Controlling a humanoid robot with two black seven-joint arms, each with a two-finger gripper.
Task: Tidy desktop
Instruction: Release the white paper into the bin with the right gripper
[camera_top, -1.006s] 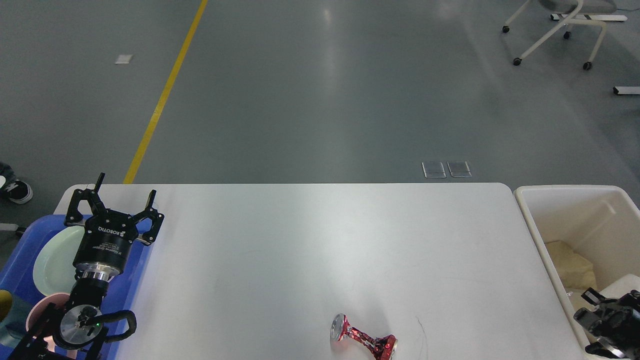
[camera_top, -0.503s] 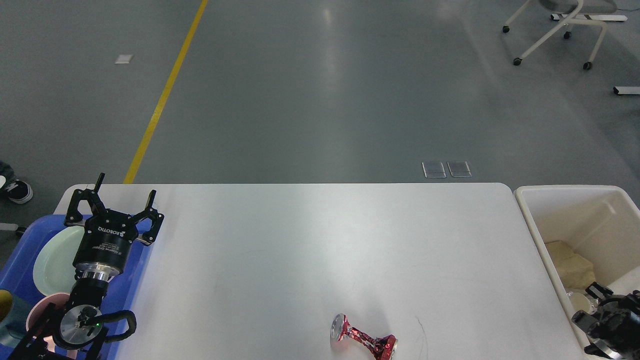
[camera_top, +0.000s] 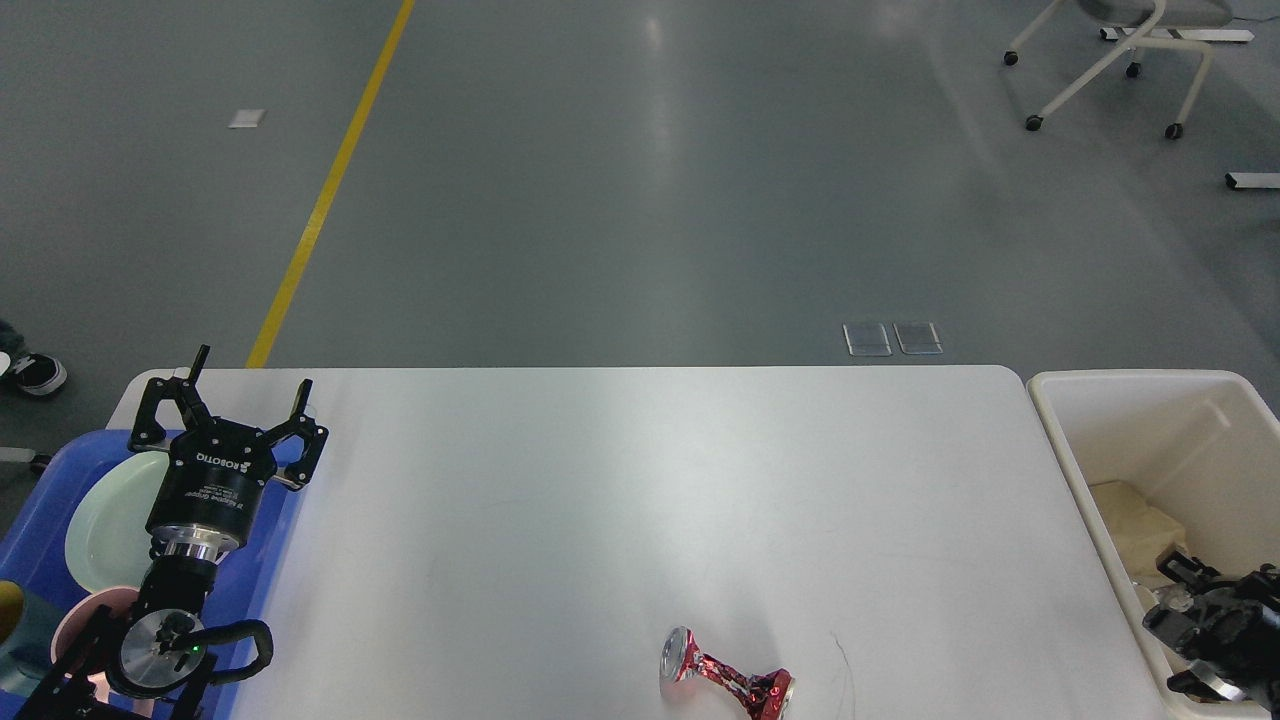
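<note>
Left claw (camera_top: 245, 392) open, white scratched desktop (camera_top: 600, 500)

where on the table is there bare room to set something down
The desktop is bare between the blue tray and left gripper on one side and the cream bin on the other, from the far edge down to the crushed red can. Crowded: the tray, with plate and cups, and the bin around the right gripper.
</note>
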